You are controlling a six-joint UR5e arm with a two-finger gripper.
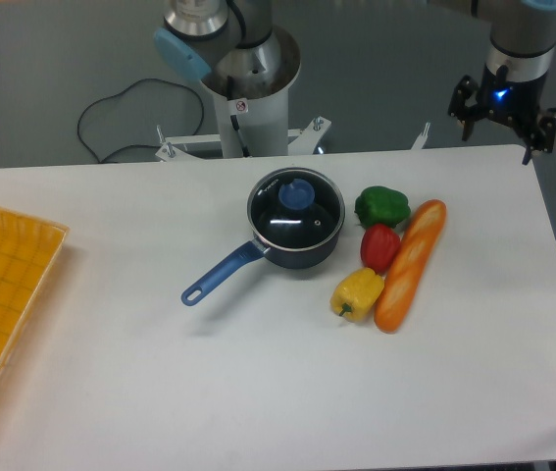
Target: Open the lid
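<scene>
The lid (295, 211) is a dark glass disc with a metal rim and a round blue knob (295, 194) at its centre. It sits closed on the dark-blue saucepan (302, 253), whose long blue handle (221, 274) points to the front left. My gripper (505, 132) hangs above the table's far right corner, well to the right of the pan and apart from it. Its fingers are spread and nothing is between them.
A green pepper (382, 205), a red pepper (379, 246), a yellow pepper (357, 293) and a long orange bread loaf (411, 265) lie just right of the pan. A yellow tray (3, 285) lies at the left edge. The arm's base (250, 88) stands behind the table.
</scene>
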